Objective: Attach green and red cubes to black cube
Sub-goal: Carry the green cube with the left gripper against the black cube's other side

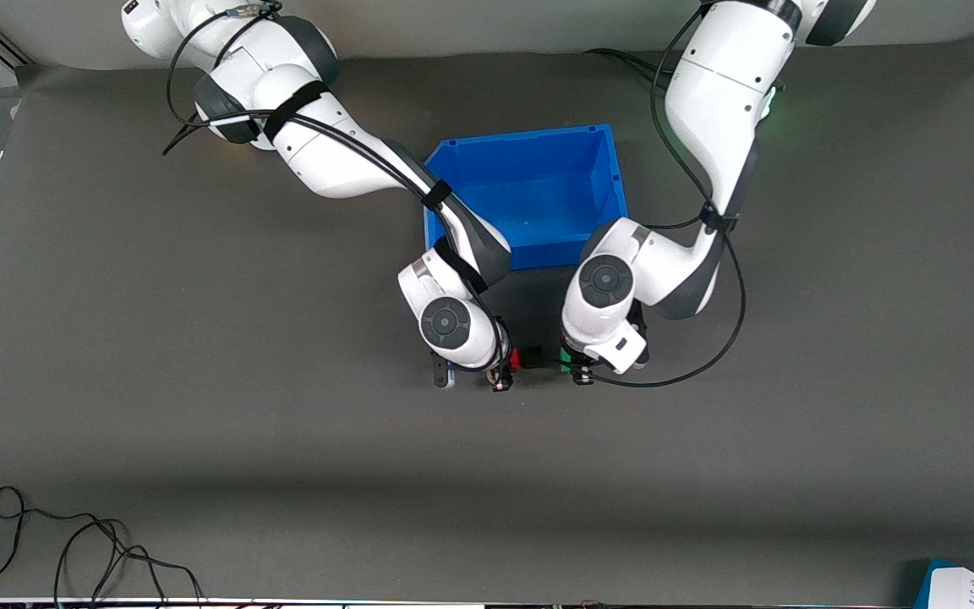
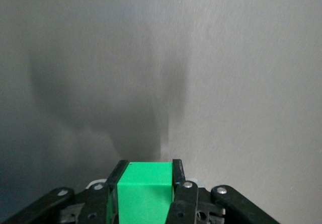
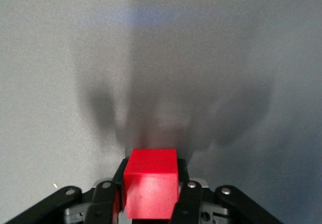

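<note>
Plainly, each arm carries one coloured cube so the pair can sit at either end of a middle piece. The left gripper (image 2: pixel 146 183) has its jaws pinched on the green cube (image 2: pixel 145 191), which sits square between them with its front face sticking out past the tips; that free face is likely the one meant to mate. The right gripper (image 3: pixel 151 183) pinches the red cube (image 3: pixel 151 190) the same way, front face clear of the jaws.

From the front camera, the two wrists meet low over the surface (image 1: pixel 199 406), just nearer that camera than the blue bin (image 1: pixel 529 182). Between the red cube (image 1: pixel 515 359) and the green cube (image 1: pixel 566 364) lies a dark block, probably the black cube (image 1: pixel 538 357), though whether either coloured face touches it I cannot tell.
</note>
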Robot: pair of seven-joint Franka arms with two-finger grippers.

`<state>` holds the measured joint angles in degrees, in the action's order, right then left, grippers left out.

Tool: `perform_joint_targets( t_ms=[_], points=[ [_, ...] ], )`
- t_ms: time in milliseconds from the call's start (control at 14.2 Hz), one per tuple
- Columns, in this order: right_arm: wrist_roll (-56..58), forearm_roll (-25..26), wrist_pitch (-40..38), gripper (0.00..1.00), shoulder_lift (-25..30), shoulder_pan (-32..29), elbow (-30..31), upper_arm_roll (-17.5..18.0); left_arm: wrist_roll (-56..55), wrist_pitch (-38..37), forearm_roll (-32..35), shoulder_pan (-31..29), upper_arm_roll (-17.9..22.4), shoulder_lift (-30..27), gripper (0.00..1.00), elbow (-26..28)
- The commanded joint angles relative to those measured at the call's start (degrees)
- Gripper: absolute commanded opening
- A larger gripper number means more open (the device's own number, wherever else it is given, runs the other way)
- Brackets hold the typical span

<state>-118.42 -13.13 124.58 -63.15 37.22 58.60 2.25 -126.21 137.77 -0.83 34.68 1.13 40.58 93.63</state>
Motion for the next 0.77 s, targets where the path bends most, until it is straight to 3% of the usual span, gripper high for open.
perform_joint_targets(
  t_ms=[0,281,351,421,491,632,702],
  points=[
    [-2.3,0.3,-1.0,0.16,-1.3,0.5,-0.5,-0.7,-1.2,-0.7,-0.2,0.8,-0.3,3.4,0.0,-3.6],
    [-2.6,0.2,-0.8,0.18,-1.3,0.4,-0.7,-0.6,-1.2,2.4,-0.3,1.6,-0.5,5.2,0.0,-3.6],
    [-2.6,0.2,-0.8,0.39,-1.3,0.4,-0.7,-0.7,-1.2,2.4,-0.3,1.6,-0.5,5.3,0.0,-3.6],
    [-2.6,0.2,-0.8,0.77,-1.2,0.4,-0.7,-0.7,-1.2,2.4,-0.3,1.8,-0.6,5.5,0.0,-3.6],
    [-2.6,0.2,-0.8,0.94,-1.0,0.3,-0.7,-0.7,-1.3,2.4,-0.4,2.0,-0.6,5.5,0.0,-3.6],
    [-2.3,0.1,-1.7,1.0,-0.5,0.1,-0.7,-0.7,-1.1,2.4,-0.3,2.0,-0.5,5.5,0.0,-3.5],
    [-2.0,0.1,-3.1,1.0,0.0,-0.3,-0.8,-0.7,-0.7,2.4,-0.2,1.9,-0.6,5.6,0.3,-3.5]
  ],
)
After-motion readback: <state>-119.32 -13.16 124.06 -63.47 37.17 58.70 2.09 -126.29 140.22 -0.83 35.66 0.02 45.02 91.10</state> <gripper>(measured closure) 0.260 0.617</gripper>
